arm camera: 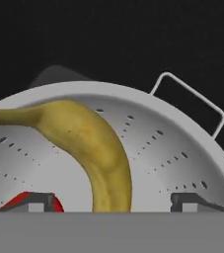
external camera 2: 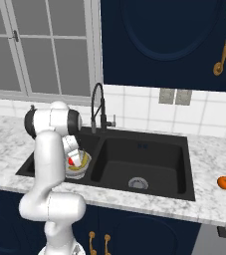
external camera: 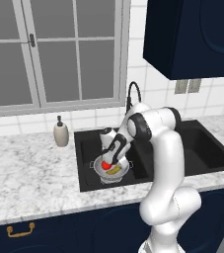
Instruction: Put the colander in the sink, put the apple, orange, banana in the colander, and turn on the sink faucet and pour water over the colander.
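Steel colander [arm camera: 133,158] in left basin of sink [external camera: 182,170] | banana [arm camera: 91,143], apple [external camera: 106,166] inside | gripper [arm camera: 114,200] open, I judge banana just dropped | orange [external camera 2: 225,183] on counter, 3 o'clock of sink | next: fetch it

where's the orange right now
In the right base view, the orange sits on the marble counter right of the sink, far from the colander.

A white-framed window with grey panes [external camera: 54,52] fills the wall above a grey-veined white marble tabletop [external camera: 29,173]. White square wall tiles [external camera 2: 134,112] carry a pair of grey outlet plates [external camera 2: 176,96]. Dark navy upper cabinets [external camera 2: 174,40] have a brass handle [external camera 2: 223,40]; navy lower cabinets [external camera: 59,230] sit below.
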